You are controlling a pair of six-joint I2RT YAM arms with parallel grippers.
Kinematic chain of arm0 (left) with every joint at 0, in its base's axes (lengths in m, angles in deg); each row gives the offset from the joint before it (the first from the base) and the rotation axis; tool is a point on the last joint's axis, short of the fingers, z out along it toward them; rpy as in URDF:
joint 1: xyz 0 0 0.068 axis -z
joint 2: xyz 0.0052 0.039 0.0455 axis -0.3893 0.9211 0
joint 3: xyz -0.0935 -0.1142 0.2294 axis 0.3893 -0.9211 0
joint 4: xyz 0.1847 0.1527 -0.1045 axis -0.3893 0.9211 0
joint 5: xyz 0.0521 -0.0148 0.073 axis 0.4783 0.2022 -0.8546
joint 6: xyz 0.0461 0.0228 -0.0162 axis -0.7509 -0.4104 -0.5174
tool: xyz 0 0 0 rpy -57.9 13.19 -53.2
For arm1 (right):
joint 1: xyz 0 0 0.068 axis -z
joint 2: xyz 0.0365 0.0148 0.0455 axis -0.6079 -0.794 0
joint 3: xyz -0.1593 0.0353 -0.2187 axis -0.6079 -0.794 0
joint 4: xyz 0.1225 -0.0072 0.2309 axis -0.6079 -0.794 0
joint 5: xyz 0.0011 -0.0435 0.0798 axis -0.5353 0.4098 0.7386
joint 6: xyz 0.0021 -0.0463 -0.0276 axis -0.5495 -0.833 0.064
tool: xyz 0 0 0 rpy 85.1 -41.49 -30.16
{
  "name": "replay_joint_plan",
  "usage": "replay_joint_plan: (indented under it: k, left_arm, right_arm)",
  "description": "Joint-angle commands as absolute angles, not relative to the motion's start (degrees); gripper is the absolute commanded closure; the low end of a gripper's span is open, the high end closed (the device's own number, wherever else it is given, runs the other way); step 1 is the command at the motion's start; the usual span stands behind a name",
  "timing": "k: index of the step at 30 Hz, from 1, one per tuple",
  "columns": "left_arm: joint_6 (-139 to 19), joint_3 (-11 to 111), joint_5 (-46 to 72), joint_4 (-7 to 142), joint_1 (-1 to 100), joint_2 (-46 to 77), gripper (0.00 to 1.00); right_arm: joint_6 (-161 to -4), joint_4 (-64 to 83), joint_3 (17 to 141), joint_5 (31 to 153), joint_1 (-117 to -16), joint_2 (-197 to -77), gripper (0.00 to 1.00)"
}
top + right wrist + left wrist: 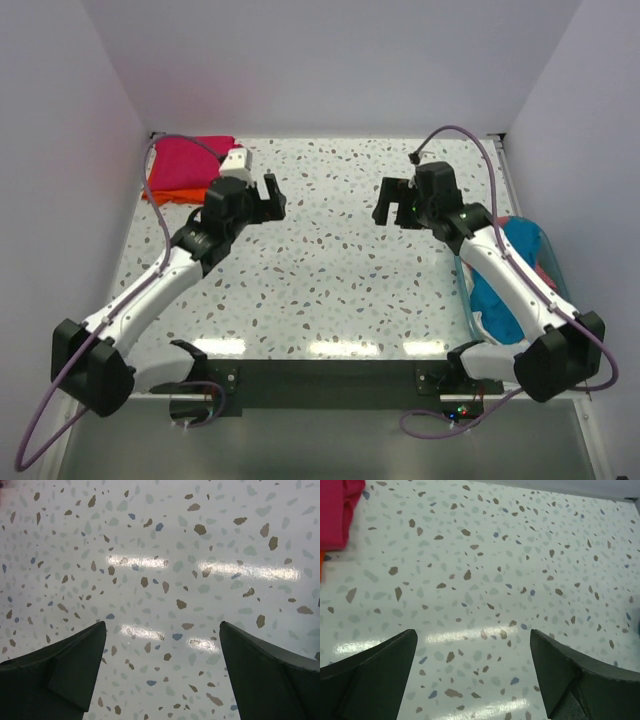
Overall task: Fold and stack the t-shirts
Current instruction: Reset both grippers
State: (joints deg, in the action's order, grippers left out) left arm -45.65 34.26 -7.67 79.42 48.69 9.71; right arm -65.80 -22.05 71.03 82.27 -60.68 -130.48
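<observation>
A folded magenta-red t-shirt (190, 160) lies on a bright orange t-shirt (185, 194) at the table's back left corner. The magenta one also shows in the left wrist view (337, 510), with a sliver of the orange one (322, 565) at the left edge. A teal-blue t-shirt (505, 290) and a bit of salmon-pink cloth (545, 275) lie in the tub at the right. My left gripper (270, 197) is open and empty, just right of the stack. My right gripper (388, 203) is open and empty above the bare tabletop.
A clear blue-rimmed plastic tub (548, 240) stands at the table's right edge beside the right arm. The speckled terrazzo tabletop (320, 270) lies between the two arms. White walls close the back and both sides.
</observation>
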Motion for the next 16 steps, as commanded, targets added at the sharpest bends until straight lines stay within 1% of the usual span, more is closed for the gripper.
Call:
replay_joint_plan:
  k: [1, 2, 7, 8, 11, 16]
  left_arm:
    - [-43.3, 27.7, -8.0, 73.7, 52.8, 3.0, 0.00]
    - [-42.6, 26.5, -7.1, 73.7, 54.4, 2.0, 0.00]
    - [-41.7, 21.3, -7.5, 73.9, 60.6, -1.6, 0.00]
    - [-41.9, 21.3, -8.0, 74.4, 63.2, -1.6, 0.00]
    - [-42.4, 23.8, -9.6, 78.2, 66.4, -0.7, 0.00]
    - [-44.3, 26.8, -8.8, 81.7, 67.0, -0.1, 0.00]
  right_arm:
    - [-66.0, -19.4, 65.6, 80.0, -60.8, -123.9, 0.01]
    - [-65.8, -19.3, 64.2, 78.8, -60.7, -121.0, 0.01]
    - [-65.0, -20.3, 57.5, 74.4, -60.8, -114.6, 0.01]
    - [-64.8, -20.6, 57.1, 73.2, -60.8, -113.9, 0.01]
    - [-64.4, -20.8, 55.5, 70.8, -60.8, -112.2, 0.01]
    - [-63.8, -20.7, 54.6, 70.3, -60.8, -111.8, 0.01]
